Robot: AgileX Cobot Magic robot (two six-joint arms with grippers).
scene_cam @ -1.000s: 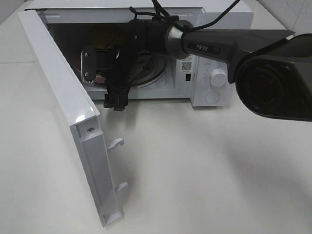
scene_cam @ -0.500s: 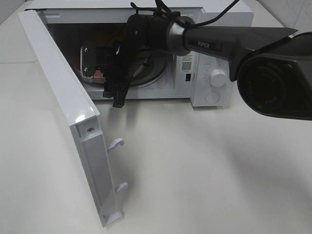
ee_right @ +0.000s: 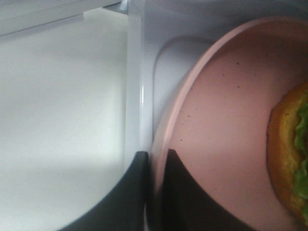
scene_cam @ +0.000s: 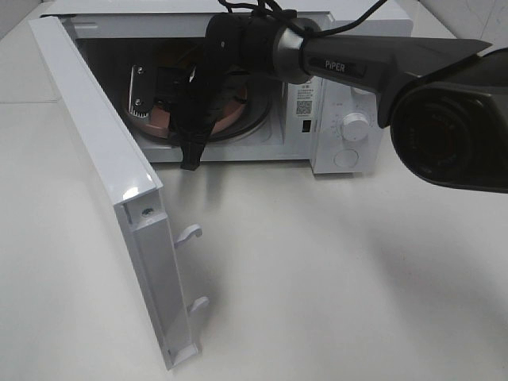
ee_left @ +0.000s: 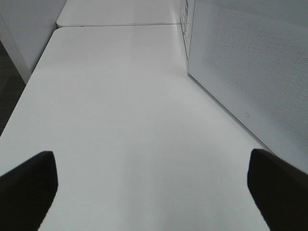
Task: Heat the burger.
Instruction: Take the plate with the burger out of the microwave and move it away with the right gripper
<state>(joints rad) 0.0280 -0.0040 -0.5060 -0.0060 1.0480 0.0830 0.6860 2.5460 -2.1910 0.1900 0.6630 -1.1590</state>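
- White table; white microwave on it, door swung wide open.
- Right claw: reaches into the microwave cavity, fingers clamped on the rim of the pink plate.
- Left claw: fingers spread wide, holding nothing, above bare table beside the door.
- Burger: on the plate, across it from the right claw's pinch, not touching the fingers.

A white table fills the overhead view, evenly lit, with soft grey shadows across its middle. A seam crosses it at nine o'clock. A pale surface lies beyond its edge.
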